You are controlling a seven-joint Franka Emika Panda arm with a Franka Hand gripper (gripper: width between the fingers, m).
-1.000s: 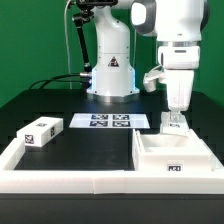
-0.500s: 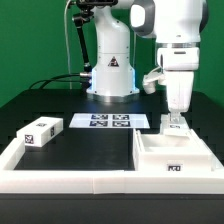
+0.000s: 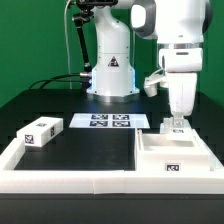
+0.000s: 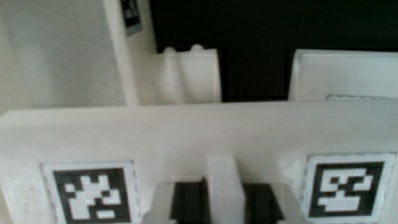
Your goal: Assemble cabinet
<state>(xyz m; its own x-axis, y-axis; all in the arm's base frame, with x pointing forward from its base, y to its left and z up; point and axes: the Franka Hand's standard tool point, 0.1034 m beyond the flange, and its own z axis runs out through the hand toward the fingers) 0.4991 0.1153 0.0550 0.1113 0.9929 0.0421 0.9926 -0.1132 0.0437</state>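
The cabinet's large hollow white box [image 3: 152, 160] lies on the exterior view's right, with a tag on its front wall. My gripper [image 3: 177, 121] reaches straight down at the box's far edge, its fingers closed on a small white tagged panel [image 3: 178, 128] that lies flat there. In the wrist view this panel [image 4: 196, 130] fills the lower half and shows two tags. Between the tags a thin white rib sits between my dark fingers [image 4: 189, 200], at the gripper [image 4: 224, 198]. A smaller white tagged block [image 3: 40, 132] lies on the exterior view's left.
The marker board [image 3: 108, 121] lies flat in front of the robot's base. A low white rim [image 3: 70, 181] edges the black table along the front and the left. Black cables hang behind the arm.
My gripper and the tagged panel in it have shifted slightly toward the exterior view's right. The large hollow box has also shifted slightly.
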